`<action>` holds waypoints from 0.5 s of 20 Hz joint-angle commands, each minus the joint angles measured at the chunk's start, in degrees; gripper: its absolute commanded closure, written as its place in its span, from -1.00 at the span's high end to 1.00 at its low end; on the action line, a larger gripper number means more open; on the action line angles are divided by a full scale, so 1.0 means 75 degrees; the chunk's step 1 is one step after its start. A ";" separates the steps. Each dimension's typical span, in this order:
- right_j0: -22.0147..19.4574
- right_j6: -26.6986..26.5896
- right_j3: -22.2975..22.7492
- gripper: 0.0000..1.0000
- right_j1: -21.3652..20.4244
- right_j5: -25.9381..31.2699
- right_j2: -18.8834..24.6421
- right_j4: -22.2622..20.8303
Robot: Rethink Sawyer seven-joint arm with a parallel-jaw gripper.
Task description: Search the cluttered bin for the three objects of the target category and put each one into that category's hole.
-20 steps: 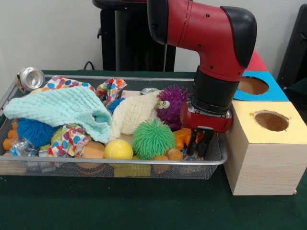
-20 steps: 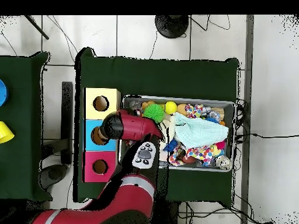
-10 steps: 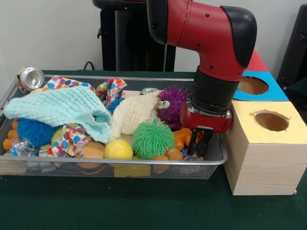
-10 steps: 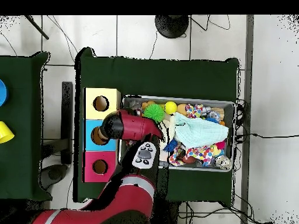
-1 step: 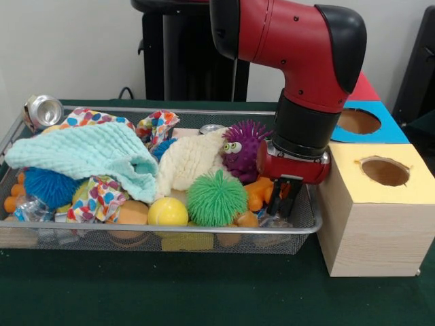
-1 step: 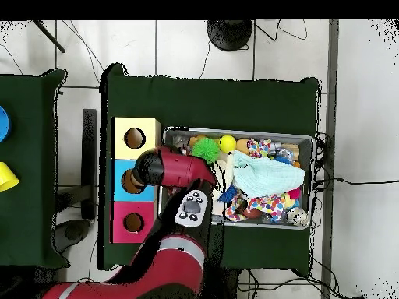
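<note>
Wire bin [image 5: 13, 132] on green cloth, crammed. At left, crushed can [image 5: 42, 109] on the rim, mint cloth [image 5: 88, 153] over blue spiky ball [image 5: 47, 187]. Centre: yellow ball [image 5: 167, 212], cream cloth [image 5: 190, 161], green spiky ball [image 5: 216, 197], purple spiky toy [image 5: 242, 147] (googly-eyed). Then gripper [image 5: 283, 197] low in the bin's right end beside orange toy [image 5: 258, 193]; fingers close together, grasp impossible to tell. Right: yellow-topped box [image 5: 374, 210], hole [image 5: 385, 170] empty.

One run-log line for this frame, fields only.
gripper: low in bin, end by boxes | jaws: unclear | beside: orange toy, green spiky ball | yellow box: nothing seen at hole
</note>
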 commanded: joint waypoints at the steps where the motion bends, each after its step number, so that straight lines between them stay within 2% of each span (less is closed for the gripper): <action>1: 0.0110 0.1598 0.0325 -1.00 -0.0113 0.1594 0.0164 0.0209; 5: 0.0186 0.1616 0.0359 -1.00 -0.0349 0.1977 0.0060 0.0177; 10: 0.0206 0.1636 0.0379 -1.00 -0.0423 0.2069 0.0037 0.0152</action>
